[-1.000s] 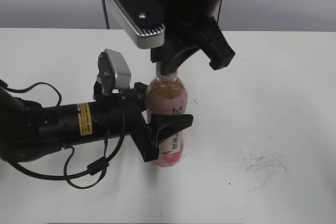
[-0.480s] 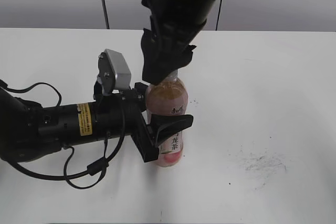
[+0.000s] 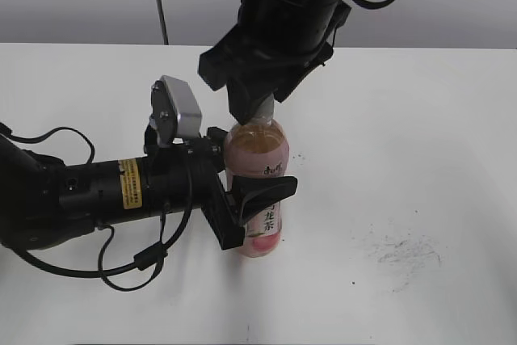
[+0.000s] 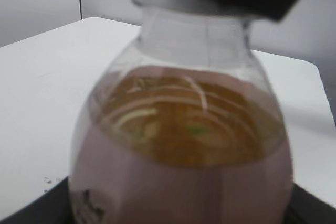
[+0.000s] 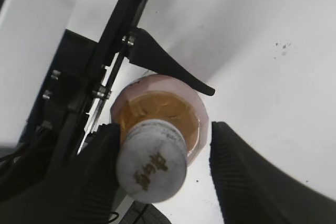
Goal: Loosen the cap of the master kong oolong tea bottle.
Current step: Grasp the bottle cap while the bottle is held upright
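Jaws of the left gripper [image 3: 246, 208] were clamped round the bottle [image 3: 257, 169] at its labelled waist, holding it upright on the white table [image 3: 420, 159]; the right gripper [image 5: 163, 171] hung over the neck with its jaws spread, one pad [image 5: 100, 166] touching the cap [image 5: 151, 167] and the other standing off to the side; the cap sat on the bottle, dark print facing up.

Open table [image 3: 420, 159] right of bottle [image 3: 257, 151]
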Motion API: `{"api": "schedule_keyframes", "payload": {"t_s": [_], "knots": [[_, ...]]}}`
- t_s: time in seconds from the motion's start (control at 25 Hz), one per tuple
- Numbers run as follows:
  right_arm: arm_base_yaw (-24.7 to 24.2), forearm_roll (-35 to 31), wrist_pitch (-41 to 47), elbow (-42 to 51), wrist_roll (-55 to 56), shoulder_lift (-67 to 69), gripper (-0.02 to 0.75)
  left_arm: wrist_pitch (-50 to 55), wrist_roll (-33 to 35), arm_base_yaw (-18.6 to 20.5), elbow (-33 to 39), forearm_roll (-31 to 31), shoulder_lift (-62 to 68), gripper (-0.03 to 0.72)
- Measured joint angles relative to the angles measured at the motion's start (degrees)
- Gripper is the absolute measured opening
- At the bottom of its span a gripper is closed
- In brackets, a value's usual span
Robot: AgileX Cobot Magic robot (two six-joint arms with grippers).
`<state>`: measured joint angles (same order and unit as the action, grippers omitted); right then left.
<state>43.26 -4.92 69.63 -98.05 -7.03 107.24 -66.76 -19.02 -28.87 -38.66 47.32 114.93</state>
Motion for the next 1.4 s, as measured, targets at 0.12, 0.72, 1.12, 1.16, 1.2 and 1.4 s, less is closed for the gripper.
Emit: {"api": "schedule_keyframes", "payload": {"t_s": [0.12,0.72,1.12,1.16,1.2,1.4], "knots": [[0.0,-0.1,0.0,0.0,1.5,0.4,0.377,0.0,0.0,0.0,0.0,0.0,0.0,0.424],[0.1,-0.6,0.1,0.0,-17.7,0.4,0.281,0.1,0.0,0.0,-0.2,0.1,0.0,0.424],[0.1,-2.6,0.2,0.0,-60.3,0.4,0.281,0.2,0.6,-0.1,-0.2,0.6,0.0,0.424],[0.1,-2.8,0.2,0.0,-64.7,0.4,0.281,0.5,0.6,-0.1,-0.3,0.6,0.0,0.424],[0.1,-2.9,0.2,0.0,-68.9,0.4,0.281,0.5,0.6,-0.2,-0.3,0.6,0.0,0.424],[0.2,-3.4,0.2,0.0,-83.0,0.4,0.269,1.0,0.2,-0.2,-0.4,0.3,-0.1,0.424]]}}
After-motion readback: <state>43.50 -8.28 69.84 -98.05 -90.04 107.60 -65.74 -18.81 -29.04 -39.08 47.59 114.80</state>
